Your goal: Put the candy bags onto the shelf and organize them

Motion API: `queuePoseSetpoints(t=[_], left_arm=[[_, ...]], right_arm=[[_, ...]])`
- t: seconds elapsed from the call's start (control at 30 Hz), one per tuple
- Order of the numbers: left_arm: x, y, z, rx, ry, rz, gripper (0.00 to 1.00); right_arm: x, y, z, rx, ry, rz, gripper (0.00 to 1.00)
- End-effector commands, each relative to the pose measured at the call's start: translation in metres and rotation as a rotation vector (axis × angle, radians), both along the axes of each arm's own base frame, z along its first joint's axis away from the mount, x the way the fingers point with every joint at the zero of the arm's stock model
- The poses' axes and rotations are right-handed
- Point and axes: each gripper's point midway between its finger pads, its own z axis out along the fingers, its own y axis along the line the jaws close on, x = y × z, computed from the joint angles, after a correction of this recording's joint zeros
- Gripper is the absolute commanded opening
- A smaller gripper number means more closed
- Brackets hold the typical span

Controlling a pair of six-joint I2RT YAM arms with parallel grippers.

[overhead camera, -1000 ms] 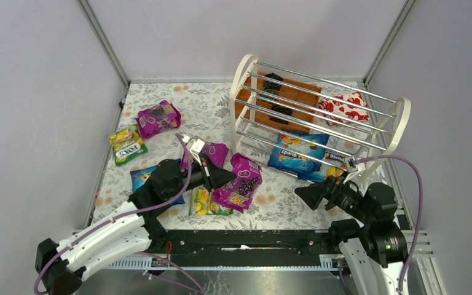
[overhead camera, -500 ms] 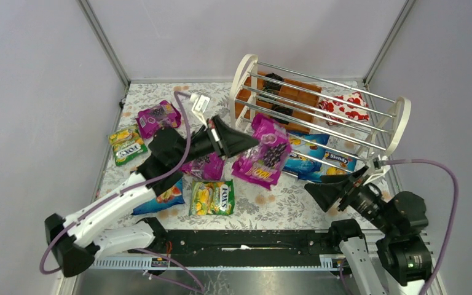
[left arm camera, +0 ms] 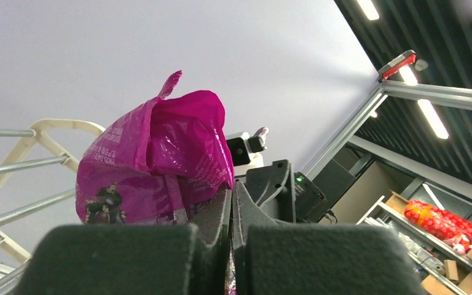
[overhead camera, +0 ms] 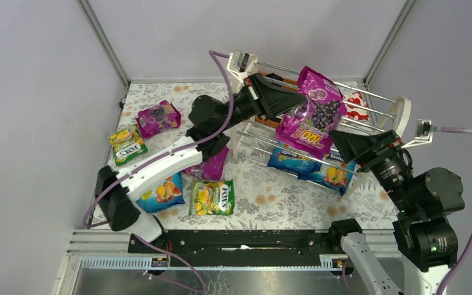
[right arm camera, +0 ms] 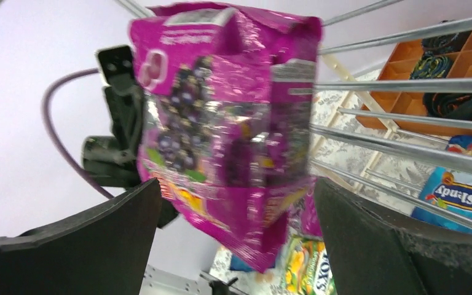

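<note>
Your left gripper (overhead camera: 300,98) is clamped tight on the edge of a magenta candy bag (overhead camera: 313,114), which hangs just ahead of its fingertips, up beside the top rods of the shelf (overhead camera: 401,115). Your right gripper (overhead camera: 339,139) has its jaws spread wide and grips nothing; that same bag hangs right in front of it, framed between its two fingers, touching or not you cannot tell. Below both grippers, two blue Slendy bags (overhead camera: 298,157) lie on the shelf's lower rods
</note>
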Motion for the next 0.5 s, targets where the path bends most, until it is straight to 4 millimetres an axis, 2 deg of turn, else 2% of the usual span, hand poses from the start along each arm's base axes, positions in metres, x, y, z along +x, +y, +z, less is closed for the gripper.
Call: queuePoseSetpoints(t=[0.0,0.13,0.3,0.4,0.47], left_arm=[[-0.01,0.022,0.061,-0.248,-0.061,-0.024,0.0],[0.003,0.015,0.06,-0.264,-0.038,0.005,0.0],[0.019,0.007,0.059,-0.265,-0.01,0.04,0.0],[0.023,0.005,0.061,-0.28,-0.006,0.027,0.0],[0.027,0.006,0.064,-0.284,-0.012,0.03,0.0]], right_arm=[[0.018,-0.007,0.043,0.137,-0.06,-0.06,1.0],[0.035,-0.004,0.053,0.162,-0.068,-0.059,0.94],[0.056,-0.015,0.055,0.128,-0.08,-0.143,0.84],[0.06,-0.027,0.049,0.038,-0.065,-0.214,0.84],[0.059,-0.04,0.043,-0.013,-0.053,-0.287,0.88]])
